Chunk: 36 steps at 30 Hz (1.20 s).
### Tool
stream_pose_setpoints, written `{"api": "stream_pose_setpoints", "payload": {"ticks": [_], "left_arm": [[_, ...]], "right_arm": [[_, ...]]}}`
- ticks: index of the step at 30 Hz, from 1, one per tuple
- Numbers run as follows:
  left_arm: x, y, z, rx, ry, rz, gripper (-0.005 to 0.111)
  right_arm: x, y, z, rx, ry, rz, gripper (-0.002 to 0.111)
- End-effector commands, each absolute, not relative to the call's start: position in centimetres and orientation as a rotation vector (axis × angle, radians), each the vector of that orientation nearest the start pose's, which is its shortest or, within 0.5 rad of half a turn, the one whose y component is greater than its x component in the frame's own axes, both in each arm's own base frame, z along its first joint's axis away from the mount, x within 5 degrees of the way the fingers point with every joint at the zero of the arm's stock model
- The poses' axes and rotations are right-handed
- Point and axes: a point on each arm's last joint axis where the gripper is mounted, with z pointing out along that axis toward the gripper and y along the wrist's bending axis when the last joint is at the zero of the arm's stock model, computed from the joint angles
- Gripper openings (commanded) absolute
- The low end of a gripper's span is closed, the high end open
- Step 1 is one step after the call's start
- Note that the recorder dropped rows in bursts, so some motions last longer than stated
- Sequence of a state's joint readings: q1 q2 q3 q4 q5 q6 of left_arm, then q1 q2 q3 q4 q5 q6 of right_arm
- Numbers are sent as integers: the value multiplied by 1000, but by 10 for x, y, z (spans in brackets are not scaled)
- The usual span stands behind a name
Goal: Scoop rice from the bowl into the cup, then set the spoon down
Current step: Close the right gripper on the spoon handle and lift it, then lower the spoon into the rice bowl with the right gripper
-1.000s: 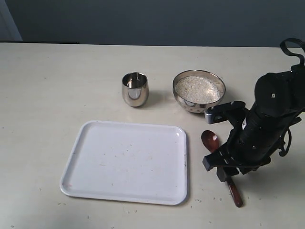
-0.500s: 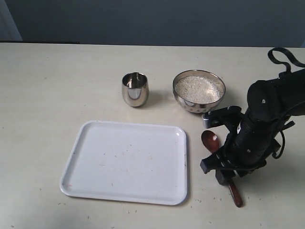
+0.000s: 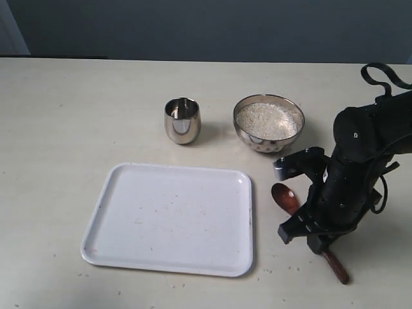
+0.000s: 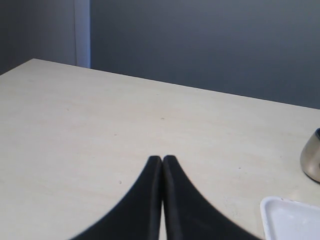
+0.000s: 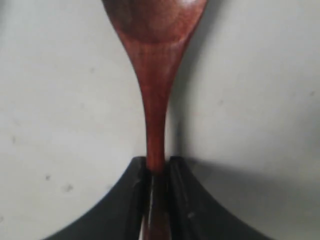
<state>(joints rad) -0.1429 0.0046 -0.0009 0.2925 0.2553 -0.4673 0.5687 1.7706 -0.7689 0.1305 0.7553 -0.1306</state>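
Observation:
The steel bowl [image 3: 268, 122] holds a heap of white rice [image 3: 268, 119] at the back of the table. To its left stands the steel cup [image 3: 182, 120], whose edge also shows in the left wrist view [image 4: 311, 158]. The dark wooden spoon [image 3: 286, 197] lies on the table right of the tray, its handle end [image 3: 338, 267] sticking out in front of the gripper. My right gripper [image 5: 156, 162] is shut on the spoon's handle [image 5: 154, 110], the oval bowl of the spoon pointing away from it. My left gripper [image 4: 162, 159] is shut with nothing in it, over bare table.
A white tray [image 3: 171, 217] lies in front of the cup, left of the spoon; its corner shows in the left wrist view [image 4: 290, 220]. A few stray rice grains lie near the tray's front edge. The right arm [image 3: 351, 174] stands beside the bowl.
The right arm has come lower and closed on the spoon's handle. The spoon has turned slightly, its handle end swinging to the right. Bowl, cup and tray have not moved.

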Motion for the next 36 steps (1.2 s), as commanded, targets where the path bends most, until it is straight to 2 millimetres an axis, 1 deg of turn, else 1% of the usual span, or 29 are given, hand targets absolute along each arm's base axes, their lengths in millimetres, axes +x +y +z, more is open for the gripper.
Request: {"api": "stream_pose_setpoints", "payload": {"ticks": [1, 3, 5, 8, 10, 12, 17, 19, 21, 24, 26, 29, 32, 33, 36], "left_arm": [[56, -1, 192, -88, 1721, -179, 1], [56, -1, 192, -88, 1721, -179, 1], [56, -1, 192, -88, 1721, -179, 1], [56, -1, 192, -88, 1721, -179, 1], [56, -1, 192, -88, 1721, -179, 1], [56, -1, 192, -88, 1721, -179, 1], [56, -1, 192, -88, 1721, -179, 1], [56, -1, 192, -88, 1721, -179, 1], [56, -1, 192, -88, 1721, -179, 1], [56, -1, 192, -88, 1721, -179, 1], [56, -1, 192, -88, 1721, -179, 1], [56, -1, 192, -88, 1721, -179, 1], [56, -1, 192, -88, 1721, -179, 1], [56, -1, 192, -88, 1721, -179, 1], [56, -1, 192, -88, 1721, -179, 1]], "right_arm": [[206, 146, 147, -1132, 3117, 133, -1], [207, 147, 163, -1205, 3102, 141, -1], [212, 149, 185, -1258, 3056, 143, -1], [224, 151, 216, -1298, 2969, 84, -1], [233, 151, 234, -1324, 2912, -5, -1], [245, 150, 247, -1338, 2834, -115, -1], [277, 149, 270, -1364, 2665, -404, -1], [289, 150, 270, -1384, 2629, -493, -1], [300, 153, 263, -1418, 2606, -569, -1], [312, 160, 248, -1487, 2576, -681, -1], [318, 166, 235, -1567, 2522, -803, -1], [323, 179, 219, -1628, 2429, -951, -1], [322, 196, 204, -1701, 2347, -1025, -1], [322, 200, 201, -1714, 2326, -1041, -1], [322, 212, 189, -1715, 2244, -1162, -1]]}}
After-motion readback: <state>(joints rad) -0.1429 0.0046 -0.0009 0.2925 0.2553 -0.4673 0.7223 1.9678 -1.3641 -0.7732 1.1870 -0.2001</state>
